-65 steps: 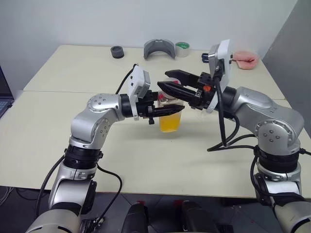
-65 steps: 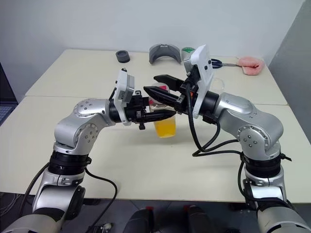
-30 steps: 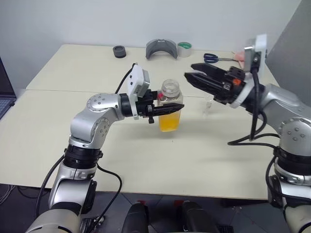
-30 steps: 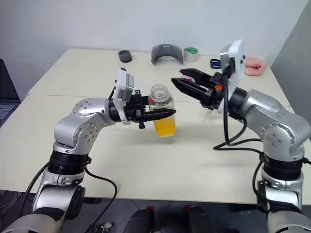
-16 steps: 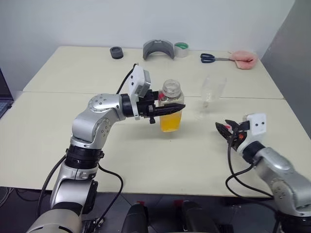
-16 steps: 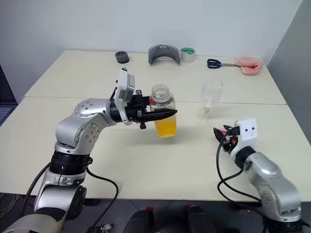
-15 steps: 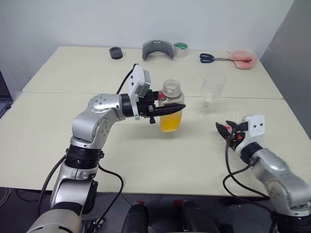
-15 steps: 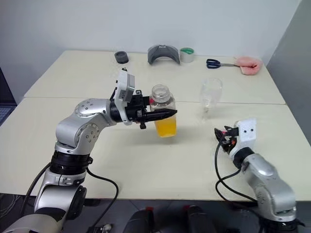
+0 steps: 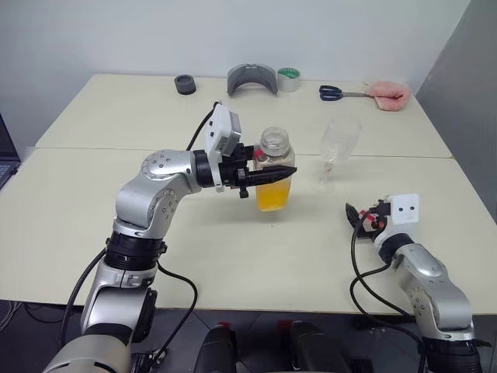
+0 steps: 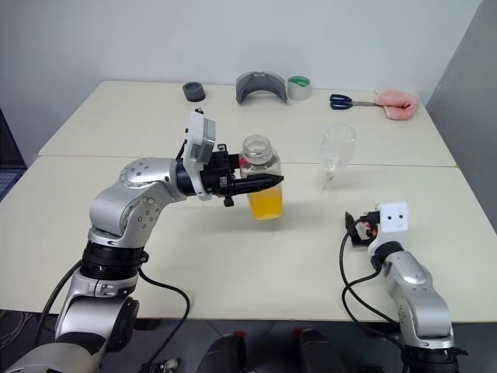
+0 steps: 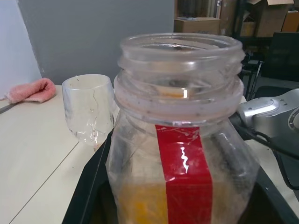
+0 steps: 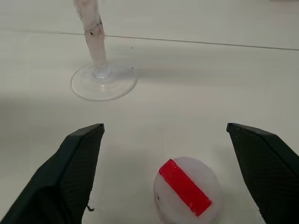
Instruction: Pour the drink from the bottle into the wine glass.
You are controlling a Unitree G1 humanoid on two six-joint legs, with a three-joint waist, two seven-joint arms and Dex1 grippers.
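My left gripper [image 9: 284, 172] is shut on the bottle [image 9: 273, 144], holding it upright above the table's middle. The bottle is clear with a red stripe [image 11: 183, 172], and its mouth is uncapped. The orange drink [image 9: 272, 198] fills its lower half. The empty wine glass [image 9: 335, 149] stands upright to the right of the bottle, also seen as the wine glass [image 11: 88, 109]. My right gripper [image 9: 356, 215] rests low at the table's right, open. A white cap with a red stripe [image 12: 186, 189] lies on the table between its fingers, touching neither. The glass's foot [image 12: 103, 81] lies just ahead.
Along the table's far edge lie a black ring [image 9: 185, 83], a grey curved piece [image 9: 252, 78], a tape roll [image 9: 289, 78], scissors [image 9: 338, 93] and a pink cloth [image 9: 387, 93]. A seam [image 9: 93, 147] runs across between two tabletops.
My right gripper came away from the bottle's top, sank to the table on the right and opened, leaving the cap on the table. The left gripper and bottle stayed still.
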